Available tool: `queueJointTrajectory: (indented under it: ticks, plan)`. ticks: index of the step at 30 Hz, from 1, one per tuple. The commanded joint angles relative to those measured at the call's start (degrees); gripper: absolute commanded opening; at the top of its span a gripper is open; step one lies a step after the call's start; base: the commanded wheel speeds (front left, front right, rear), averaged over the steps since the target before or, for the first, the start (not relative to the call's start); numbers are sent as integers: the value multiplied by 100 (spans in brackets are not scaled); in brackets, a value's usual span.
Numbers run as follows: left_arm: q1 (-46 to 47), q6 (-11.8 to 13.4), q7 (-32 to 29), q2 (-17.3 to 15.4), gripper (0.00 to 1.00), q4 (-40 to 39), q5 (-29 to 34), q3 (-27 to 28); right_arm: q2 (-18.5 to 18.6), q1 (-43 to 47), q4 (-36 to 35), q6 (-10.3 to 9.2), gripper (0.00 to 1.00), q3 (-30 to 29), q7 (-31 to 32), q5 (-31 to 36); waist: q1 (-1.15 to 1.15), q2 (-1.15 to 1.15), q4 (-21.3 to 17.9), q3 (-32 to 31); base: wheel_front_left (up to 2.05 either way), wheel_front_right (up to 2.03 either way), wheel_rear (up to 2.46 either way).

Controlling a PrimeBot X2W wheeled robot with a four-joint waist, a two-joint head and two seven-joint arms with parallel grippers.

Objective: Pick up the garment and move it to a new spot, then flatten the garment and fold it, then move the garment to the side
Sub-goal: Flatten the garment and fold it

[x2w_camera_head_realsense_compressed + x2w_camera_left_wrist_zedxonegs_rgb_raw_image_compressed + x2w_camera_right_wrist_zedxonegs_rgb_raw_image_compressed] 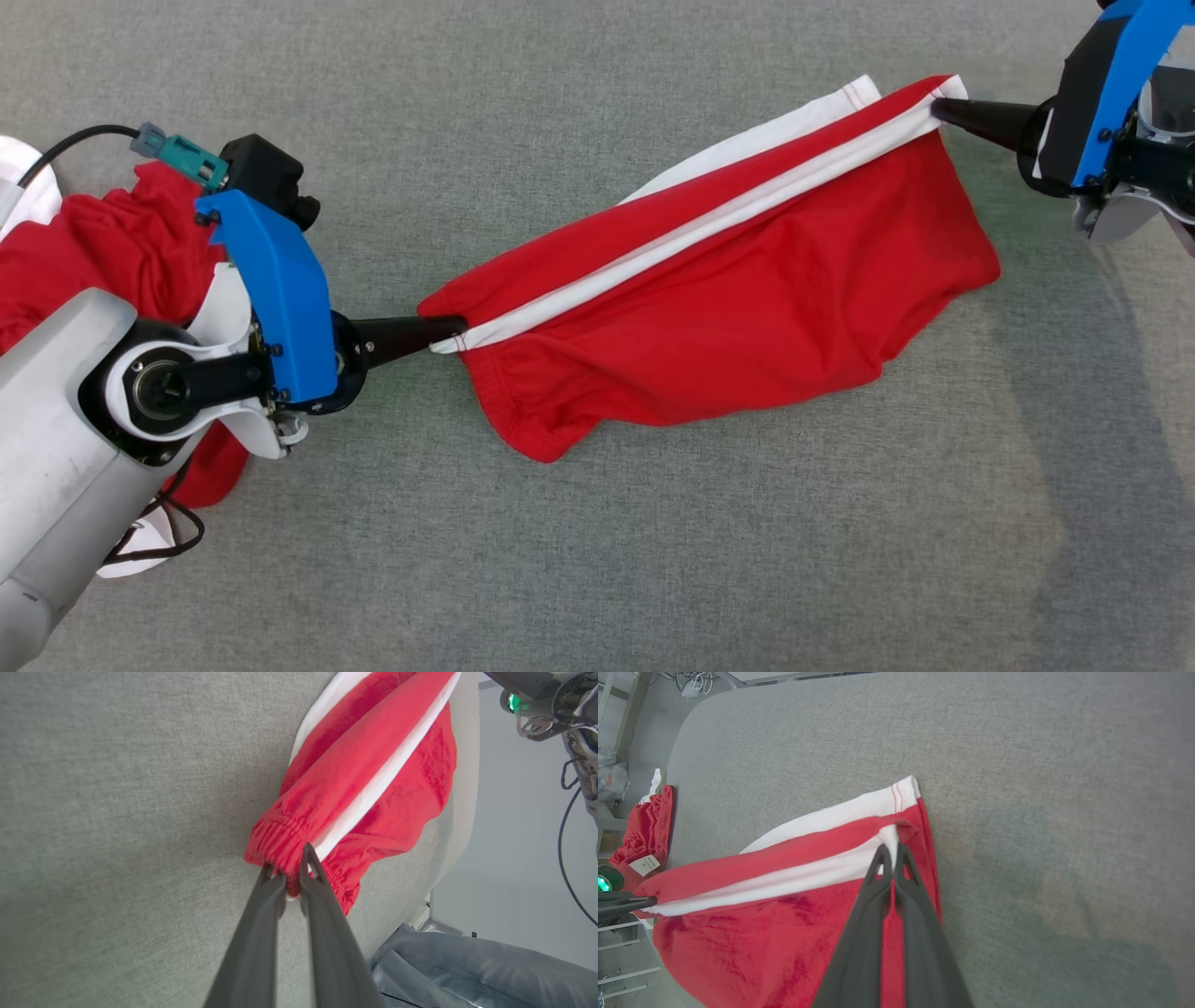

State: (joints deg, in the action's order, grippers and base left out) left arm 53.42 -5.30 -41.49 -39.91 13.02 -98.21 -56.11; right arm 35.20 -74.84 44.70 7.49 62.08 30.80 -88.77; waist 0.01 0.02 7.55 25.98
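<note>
One pair of red cloth shorts (728, 308) lies stretched slantwise across the middle of the grey fabric-covered surface (597, 560). Its gathered elastic waistband is at the left and its hem at the far right, and two white bands run along its far edge. Two tools grip it, one at each end. The left tool (448, 329) is pinched narrow on the waistband where the white stripe ends, with red fabric bunched between its dark fingers (261, 914). The right tool (943, 107) is closed tight on the hem corner of the same stripe. The near side of the shorts sags in loose folds onto the surface. At the far left is one crumpled red cloth heap (103, 243), with a bit of white cloth (23, 187) beside it. The left arm's pale forearm and blue bracket cover much of the heap, and a black cable (65, 145) leads to a teal plug (182, 157) above it. In the left wrist view, blue denim cloth (467, 970) lies past the surface's edge, cut off by the frame, and what it is cannot be made out.
</note>
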Motion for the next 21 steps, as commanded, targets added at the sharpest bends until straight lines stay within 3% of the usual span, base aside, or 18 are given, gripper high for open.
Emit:
queueJointTrajectory:
  ticks: [1,3,4,5,6,14,21]
  plan:
    - [77,-24,25,14,0,45,40,24,-12,-82,41,1,0,6,4,19,-1,-2,25,26,0,0,0]
    - [108,-44,58,47,0,117,98,13,-67,-103,110,1,0,10,-3,29,-1,-2,32,44,0,0,0]
    - [112,-61,66,64,5,153,133,-4,-93,-93,140,1,38,16,-11,32,-1,-2,29,46,0,0,0]
    - [110,-68,74,77,39,182,166,-19,-118,-80,176,1,100,16,-33,33,-1,-2,24,42,0,0,0]
    - [103,-86,62,89,99,206,193,-38,-148,-56,200,1,100,14,-57,28,-1,-2,16,32,0,0,0]
    - [57,-163,276,-39,100,229,398,26,-174,296,-202,1,100,-107,-1016,171,-1,-2,-89,-345,0,0,0]
    - [-160,-215,1637,-288,100,-78,1582,49,-9,914,-604,1,100,-7,-2753,703,-1,-2,-145,-851,0,0,0]
